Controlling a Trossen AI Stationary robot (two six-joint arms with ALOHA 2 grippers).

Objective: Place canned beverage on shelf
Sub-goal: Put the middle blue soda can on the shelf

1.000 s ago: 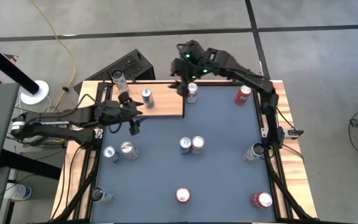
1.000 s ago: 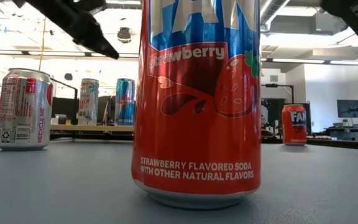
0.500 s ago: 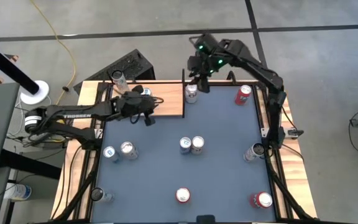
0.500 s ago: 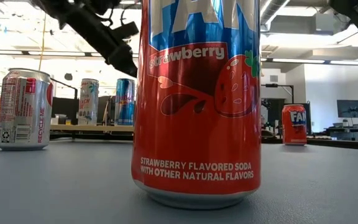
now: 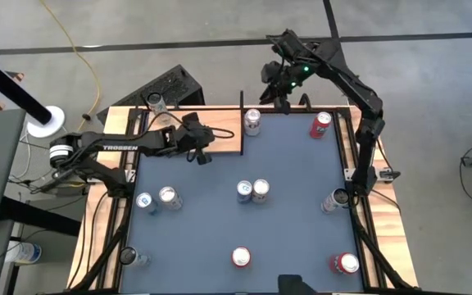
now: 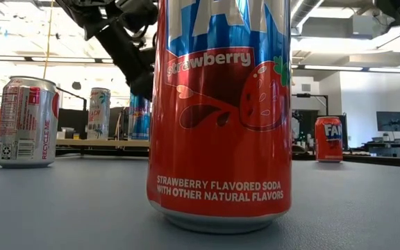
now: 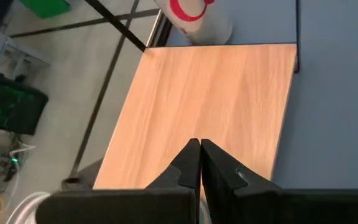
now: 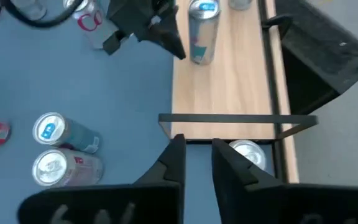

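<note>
The shelf (image 5: 224, 139) is a light wood board at the table's far left. A blue-topped can (image 8: 202, 31) and a clear can (image 5: 156, 102) stand on it. A white can (image 5: 252, 121) stands on the blue tabletop against the shelf's right end. My left gripper (image 5: 201, 154) hovers shut over the board's near edge (image 7: 199, 144), beside the blue-topped can, with nothing between its fingers. My right gripper (image 5: 277, 97) hangs high over the table's far edge. Its fingers (image 8: 196, 146) stand a narrow gap apart and are empty.
Loose cans stand about the table: a pair in the middle (image 5: 252, 191), two at the left (image 5: 156, 198), a red one at the far right (image 5: 321, 124), and others along the near and right edges. A red strawberry soda can (image 6: 221, 111) fills the low view.
My left gripper has gone toward the table's right and down, from over the tabletop to over the shelf's near edge, and has shut. My right gripper has drawn away from the white can at the shelf's end, up and toward the far right. The can stays standing.
</note>
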